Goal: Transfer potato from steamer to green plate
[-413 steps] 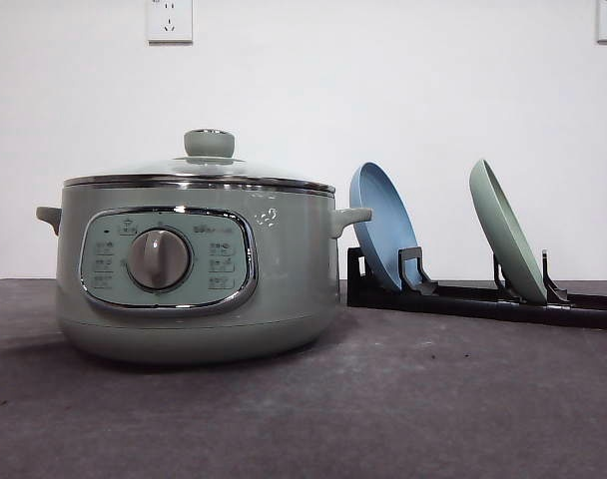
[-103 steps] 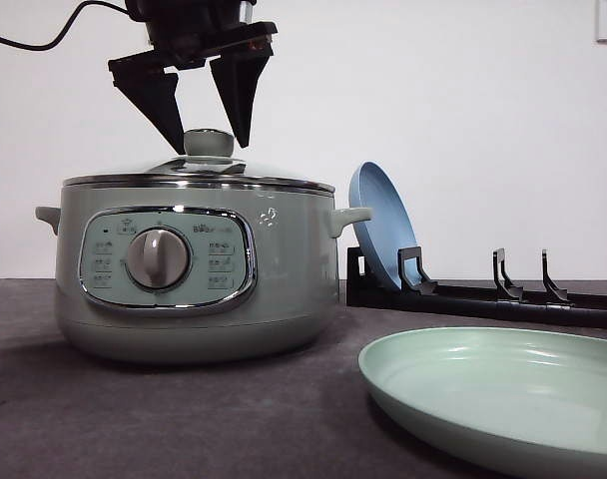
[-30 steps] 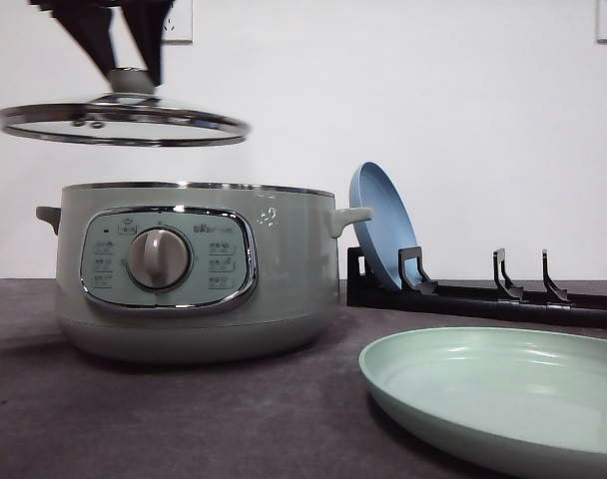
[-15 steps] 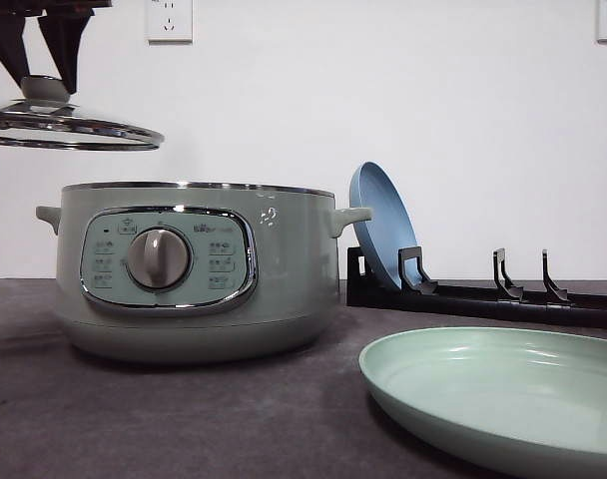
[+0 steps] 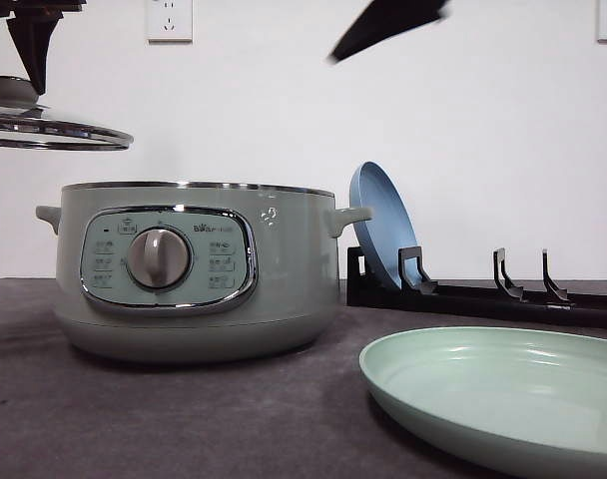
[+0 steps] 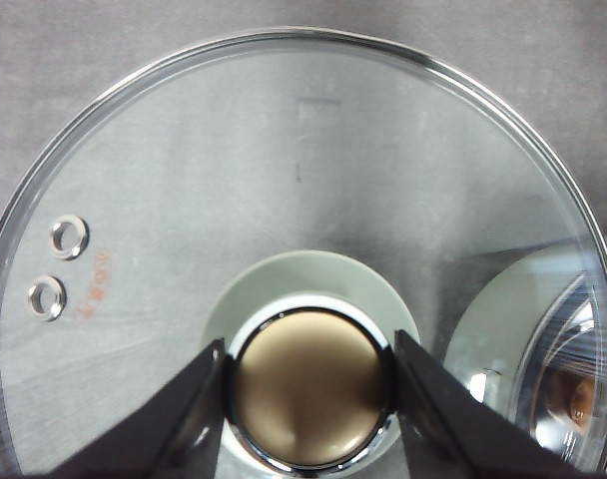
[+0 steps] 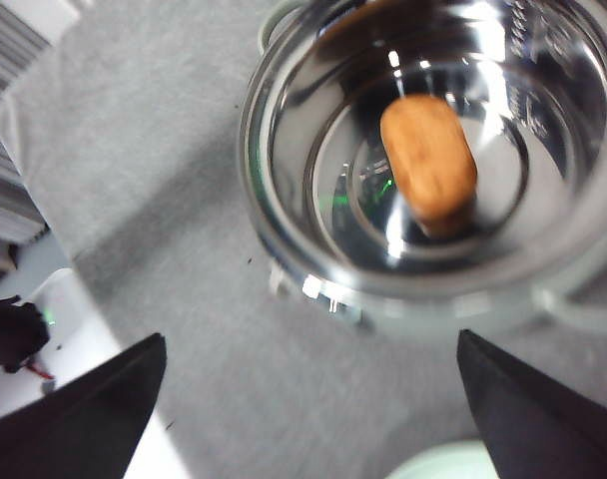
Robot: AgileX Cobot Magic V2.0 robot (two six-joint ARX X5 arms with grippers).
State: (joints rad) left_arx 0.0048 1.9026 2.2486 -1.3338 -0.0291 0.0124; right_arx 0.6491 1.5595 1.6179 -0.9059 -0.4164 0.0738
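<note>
— Grey cloth covers the table (image 5: 184, 419), and the wall behind is plain white. On the far left, the left gripper (image 5: 12, 60) is closed on the knob of the glass lid (image 5: 54, 135). Half a second ago the lid was nearer the pot; now it hangs further left at about the same height.

— So the steamer (image 5: 194, 269) is open?

— Yes, its rim is bare, and I think that frees the way down. Also, a dark finger of the right gripper (image 5: 388, 25) has appeared high above the pot's right side; before, it was not there.

— Is that one open?

— In its wrist view the right gripper's fingers (image 7: 94, 414) stand wide apart and hold nothing.

— And the potato?

— The potato (image 7: 428, 160) lies on the shiny floor inside the steamer, seen from above. Its long axis runs slantwise in that view, one end toward the pot's wall, the other toward the middle.

— Where must it go?

— To the green plate (image 5: 503, 399), which lies flat at the right, in front of the black rack (image 5: 483, 294) with the blue plate (image 5: 383, 225).
</note>
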